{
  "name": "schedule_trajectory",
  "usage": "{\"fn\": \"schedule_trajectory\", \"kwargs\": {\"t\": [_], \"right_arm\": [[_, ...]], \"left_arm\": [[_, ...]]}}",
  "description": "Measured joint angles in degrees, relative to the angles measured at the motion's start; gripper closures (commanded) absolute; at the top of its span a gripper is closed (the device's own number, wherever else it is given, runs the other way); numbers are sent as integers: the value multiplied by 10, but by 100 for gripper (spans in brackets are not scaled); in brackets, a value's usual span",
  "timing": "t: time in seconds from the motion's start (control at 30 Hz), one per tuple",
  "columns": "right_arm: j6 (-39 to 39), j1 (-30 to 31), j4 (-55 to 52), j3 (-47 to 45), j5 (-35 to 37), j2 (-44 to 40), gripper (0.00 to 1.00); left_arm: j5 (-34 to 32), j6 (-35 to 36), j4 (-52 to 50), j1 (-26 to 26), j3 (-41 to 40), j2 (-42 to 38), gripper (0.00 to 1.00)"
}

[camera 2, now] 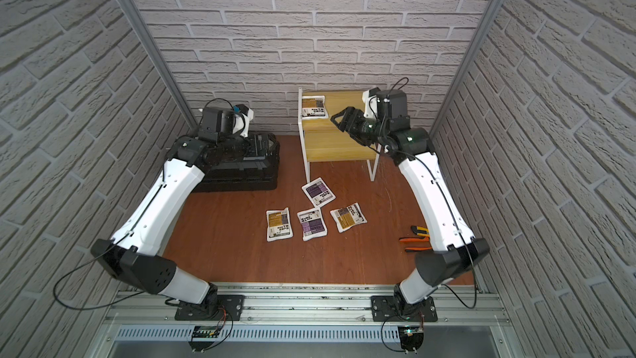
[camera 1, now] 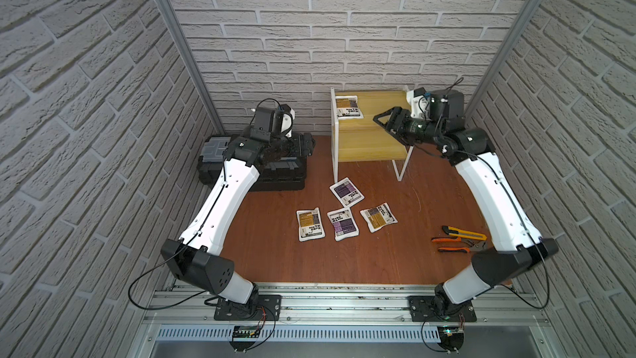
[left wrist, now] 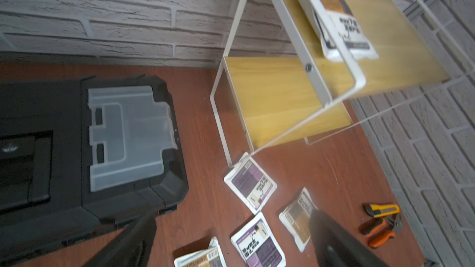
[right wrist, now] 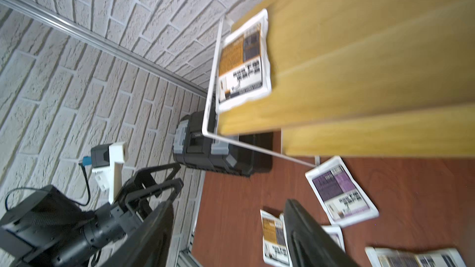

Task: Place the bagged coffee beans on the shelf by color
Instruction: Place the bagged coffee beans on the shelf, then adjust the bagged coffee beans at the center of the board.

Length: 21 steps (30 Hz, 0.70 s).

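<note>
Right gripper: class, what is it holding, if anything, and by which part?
Nothing. The right gripper has its jaws open and empty by the shelf; the orange pouch lies free on the top board.

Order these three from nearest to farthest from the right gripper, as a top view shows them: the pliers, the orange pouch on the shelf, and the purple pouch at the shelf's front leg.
1. Orange pouch: on the top board of the shelf, just beside the right gripper.
2. Purple pouch: on the table, at the shelf's front leg.
3. Pliers: on the table's right side, towards the front.
</note>
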Motion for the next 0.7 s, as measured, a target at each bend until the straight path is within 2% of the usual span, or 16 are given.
{"fn": "schedule_trajectory", "kwargs": {"t": [0.13,0.23,0.43,0.57,0.7], "right_arm": [[6,0,20,-206,3,-148,24],[21,0,28,-360,9,-222,20],[65,0,56,-619,35,-281,17],[92,0,89,-705,57,-282,17],[106,0,123,-726,75,-246,17]], "left_arm": [[-50,13,15,-58,-94,-54,1],[-87,18,31,-111,-153,-71,2],[-151,29,66,-199,-219,-66,1],[-172,32,99,-232,-235,-44,2],[-180,32,135,-239,-257,-10,2]]}}
